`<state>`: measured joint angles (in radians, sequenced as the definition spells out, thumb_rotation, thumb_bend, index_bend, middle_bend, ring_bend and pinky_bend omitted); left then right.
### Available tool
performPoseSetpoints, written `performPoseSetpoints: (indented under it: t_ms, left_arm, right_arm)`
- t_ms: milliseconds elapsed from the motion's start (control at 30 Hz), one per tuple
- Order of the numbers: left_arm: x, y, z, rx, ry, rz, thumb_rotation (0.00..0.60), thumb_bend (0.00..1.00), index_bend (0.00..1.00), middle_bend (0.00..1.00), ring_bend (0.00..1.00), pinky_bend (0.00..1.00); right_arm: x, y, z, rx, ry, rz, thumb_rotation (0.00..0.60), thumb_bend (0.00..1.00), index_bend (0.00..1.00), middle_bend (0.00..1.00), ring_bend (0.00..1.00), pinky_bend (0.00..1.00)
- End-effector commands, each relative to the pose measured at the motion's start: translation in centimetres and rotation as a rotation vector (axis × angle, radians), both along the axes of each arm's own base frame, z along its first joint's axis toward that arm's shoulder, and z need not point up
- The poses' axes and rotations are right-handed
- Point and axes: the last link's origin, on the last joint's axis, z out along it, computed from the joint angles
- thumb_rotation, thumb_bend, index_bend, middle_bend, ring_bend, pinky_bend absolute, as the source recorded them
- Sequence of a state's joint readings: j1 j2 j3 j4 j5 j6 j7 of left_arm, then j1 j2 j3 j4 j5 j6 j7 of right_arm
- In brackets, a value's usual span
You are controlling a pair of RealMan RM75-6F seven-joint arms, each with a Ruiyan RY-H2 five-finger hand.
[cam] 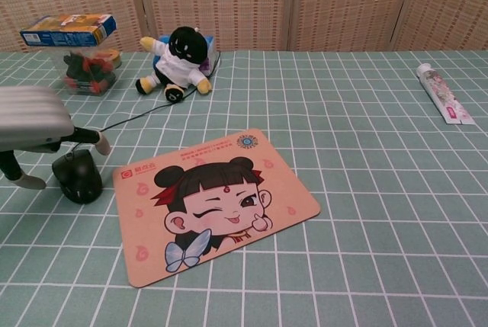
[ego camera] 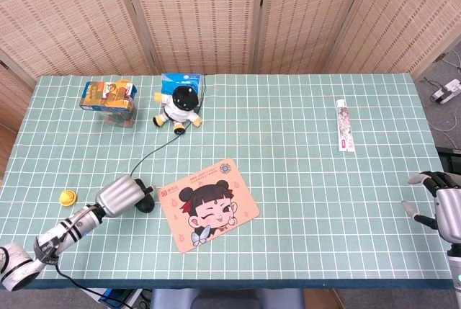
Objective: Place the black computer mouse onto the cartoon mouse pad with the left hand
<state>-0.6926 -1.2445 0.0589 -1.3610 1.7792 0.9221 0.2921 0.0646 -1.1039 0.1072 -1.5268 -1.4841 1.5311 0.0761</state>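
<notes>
The black computer mouse (ego camera: 147, 204) (cam: 76, 177) lies on the green checked cloth, just left of the cartoon mouse pad (ego camera: 209, 204) (cam: 214, 203), off the pad. Its cable runs back toward the plush toy. My left hand (ego camera: 121, 194) (cam: 34, 123) hovers over the mouse's left side. Its fingers are apart, with one fingertip (cam: 101, 144) beyond the mouse and the thumb (cam: 23, 181) to its left; nothing is gripped. My right hand (ego camera: 440, 209) hovers at the table's right edge with fingers spread, seen only in the head view.
A black-and-white plush toy (ego camera: 178, 107) (cam: 176, 63) sits in front of a blue box (ego camera: 181, 80) at the back. A snack box on a clear container (ego camera: 109, 100) (cam: 74, 49) stands back left. A toothpaste tube (ego camera: 345, 124) (cam: 444, 94) lies right. A small yellow ball (ego camera: 68, 197) lies left.
</notes>
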Motion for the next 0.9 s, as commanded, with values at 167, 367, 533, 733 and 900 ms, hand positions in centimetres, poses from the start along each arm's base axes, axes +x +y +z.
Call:
performPoseSetpoints:
  t_ms: [167, 367, 533, 733, 900]
  left_arm:
    - [0.3, 0.3, -0.9, -0.01, 0.035, 0.006, 0.6, 0.14, 0.36, 1.0, 1.0, 1.0]
    - [0.3, 0.5, -1.4, -0.005, 0.053, 0.02, 0.6, 0.14, 0.36, 1.0, 1.0, 1.0]
    - [0.3, 0.6, -1.5, -0.001, 0.047, 0.026, 0.6, 0.14, 0.38, 1.0, 1.0, 1.0]
    - [0.2, 0.6, -1.7, 0.008, 0.033, 0.027, 0.6, 0.14, 0.46, 1.0, 1.0, 1.0]
    - [0.3, 0.5, -2.0, 0.013, 0.025, 0.02, 0.6, 0.14, 0.5, 1.0, 1.0, 1.0]
  right_arm:
    - [-0.1, 0.0, 0.0, 0.003, -0.001, -0.003, 0.6, 0.14, 0.41, 0.4, 0.31, 0.58]
    - [-0.1, 0.0, 0.0, 0.002, -0.003, -0.001, 0.6, 0.14, 0.41, 0.4, 0.31, 0.58]
    - [-0.1, 0.0, 0.1, 0.001, -0.004, -0.003, 0.6, 0.15, 0.41, 0.4, 0.31, 0.58]
    - [-0.1, 0.0, 0.0, 0.004, -0.004, -0.001, 0.6, 0.15, 0.41, 0.4, 0.31, 0.58]
    - [-0.1, 0.1, 0.1, 0.002, -0.005, -0.002, 0.6, 0.15, 0.41, 0.4, 0.31, 0.58]
